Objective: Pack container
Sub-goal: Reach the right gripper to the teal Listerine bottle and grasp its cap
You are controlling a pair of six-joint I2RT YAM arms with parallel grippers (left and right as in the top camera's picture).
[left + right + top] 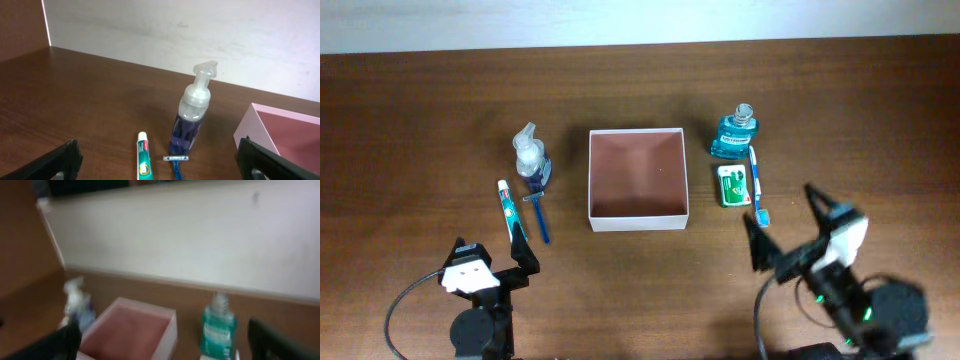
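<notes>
Left gripper (492,255): was held low over the near edge of the table (410,130), jaws spread wide with nothing between them, presumably so that a first pick could be lined up.
Toothpaste tube (508,210): was laid flat just ahead of the left gripper, cap pointed away from it; it was judged the easiest item to be reached.
Razor (539,215): was laid flat just right of the tube, its head set close against the foot of the pump bottle.
Pump bottle (529,155): was stood upright further ahead of the left gripper, beyond the razor.
Container (638,217): was set open and empty between the two grippers, ahead-right of the left one and ahead-left of the right one; this central spot was judged to let it be reached by either arm.
Mouthwash bottle (737,135): was stood upright well ahead of the right gripper, near the container's far right corner.
Small green box (733,186): was laid flat between that bottle and the right gripper.
Toothbrush (757,190): was laid just right of the green box, blue end toward the right gripper.
Right gripper (785,218): was tilted, jaws spread wide and empty.
Progress: nothing had been packed.
</notes>
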